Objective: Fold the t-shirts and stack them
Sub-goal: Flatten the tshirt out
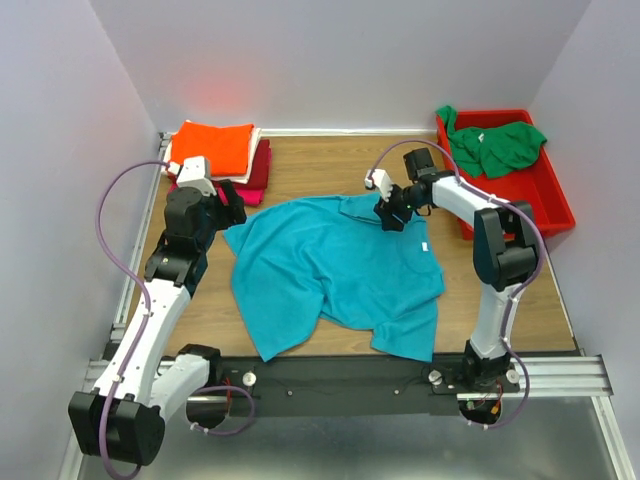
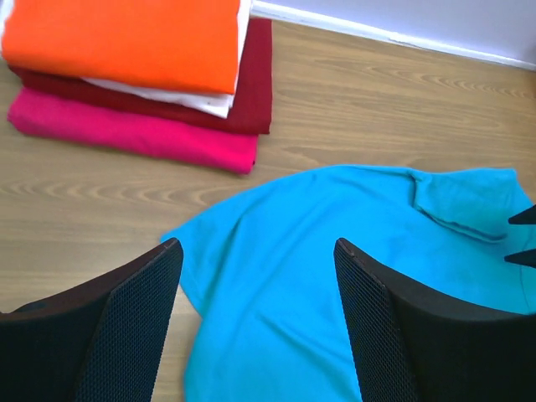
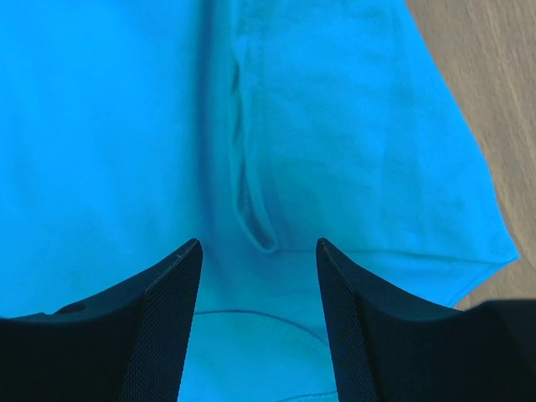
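T-shirt stack (image 1: 213,152): four folded tees, orange on top, then white, dark red and magenta, squared up in the far left corner of the table (image 1: 320,165).
Left gripper (image 1: 234,205): jaws spread wide with nothing between them, hanging over the left corner of the teal t-shirt, near the stack.
Risk on the left: a low sweep from here could nudge the stack and spoil its edges, since the arm works close to it.
Teal t-shirt (image 1: 335,270): lies loose in the middle of the table, skewed and rumpled, its far edge doubled over; not yet folded.
Risk in the middle: a fold made on cloth this uneven would likely trap wrinkles and come out lopsided, so it seems to need flattening first.
Sleeve (image 3: 352,126): seems turned over onto the body of the shirt, with a raised crease beside it.
Right gripper (image 1: 392,214): jaws apart and empty, poised over the shirt's far edge by that sleeve.
Risk on the right: closing here could pinch two layers at once, or only the top one, and drag the shirt off line.
Neck label (image 1: 424,246): small white tag near the shirt's right edge.
Green t-shirt (image 1: 495,145): crumpled in the red bin (image 1: 555,205) at far right, partly draped over its rim, not yet folded.
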Robot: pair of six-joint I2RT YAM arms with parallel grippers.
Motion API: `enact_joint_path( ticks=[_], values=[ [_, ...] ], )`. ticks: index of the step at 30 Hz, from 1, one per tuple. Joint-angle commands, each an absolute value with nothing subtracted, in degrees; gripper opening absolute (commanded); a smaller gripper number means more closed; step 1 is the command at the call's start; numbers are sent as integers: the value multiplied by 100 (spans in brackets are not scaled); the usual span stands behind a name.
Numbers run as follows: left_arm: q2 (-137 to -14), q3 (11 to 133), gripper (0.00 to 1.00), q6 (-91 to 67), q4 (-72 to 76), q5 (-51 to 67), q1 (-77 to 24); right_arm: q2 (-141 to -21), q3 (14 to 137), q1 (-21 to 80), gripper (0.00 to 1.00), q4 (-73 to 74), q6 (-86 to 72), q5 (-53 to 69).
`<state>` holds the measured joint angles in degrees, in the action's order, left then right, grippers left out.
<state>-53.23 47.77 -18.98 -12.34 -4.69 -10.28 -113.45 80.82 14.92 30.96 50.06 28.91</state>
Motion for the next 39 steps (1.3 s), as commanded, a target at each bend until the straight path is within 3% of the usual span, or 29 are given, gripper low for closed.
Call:
enact_joint_path(
  ticks=[1, 8, 19, 23, 28, 31, 33, 35, 39],
  values=[
    [-5291, 4799, 81, -1319, -1125, -343, -984, -11566, 8402, 1494, 64, 3129, 4922, 2496],
    [-5256, 4562, 81, -1239, -1116, -387, -984, -11768, 8552, 1520, 62, 3138, 4887, 2469],
    [-5133, 4315, 80, -1283, -1011, -387, -976, -11988, 8622, 1564, 51, 3164, 4790, 2426],
    [-5124, 4280, 80, -1309, -976, -396, -958, -12032, 8727, 1573, 39, 3173, 4764, 2513],
    [-5211, 4157, 80, -1459, -800, -439, -879, -11927, 8912, 1582, 4, 3234, 4659, 2558],
    [-5580, 4166, 80, -1591, -738, -344, -502, -11778, 9044, 1573, 1, 3226, 4466, 2374],
    [-5993, 4166, 78, -1713, -528, 217, 50, -11716, 9167, 1573, 1, 3226, 4298, 2171],
    [-6474, 4149, 66, -1775, -309, 771, 473, -11646, 9211, 1573, 1, 3217, 4219, 2092],
    [-7458, 4437, 57, -1951, -35, 1563, 1002, -11610, 9237, 1573, 1, 3217, 4061, 2162]
  ],
)
